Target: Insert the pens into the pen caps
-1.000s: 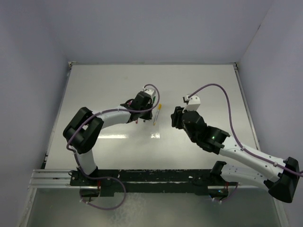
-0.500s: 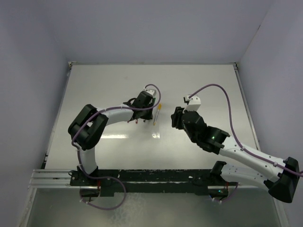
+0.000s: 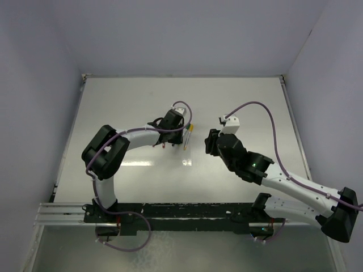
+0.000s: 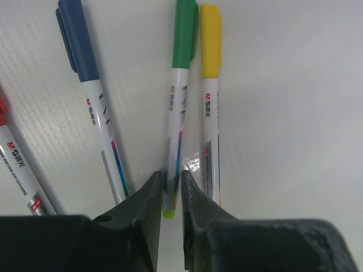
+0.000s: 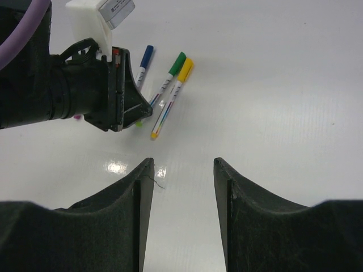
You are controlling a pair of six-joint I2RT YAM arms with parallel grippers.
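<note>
Several pens lie side by side on the white table, each white barrel wearing its cap: blue [image 4: 91,96], green [image 4: 182,85], yellow [image 4: 210,85], and a red one [image 4: 14,158] cut off by the left edge. My left gripper [image 4: 172,181] is low over the table. Its jaws flank the rear end of the green-capped pen, with a sliver of gap on either side, so it is open. In the right wrist view the same green-capped pen [image 5: 173,71] and yellow-capped pen [image 5: 170,102] lie in front of the left gripper [image 5: 142,113]. My right gripper [image 5: 181,164] hovers open and holds nothing.
The table [image 3: 125,102] is walled by grey panels at the back and both sides. The right arm's purple cable [image 3: 266,113] loops above the table. The left arm's body [image 5: 51,85] fills the upper left of the right wrist view.
The left arm's elbow has swung slightly up and to the right, while its gripper stayed at the pens. The right arm has not moved.
</note>
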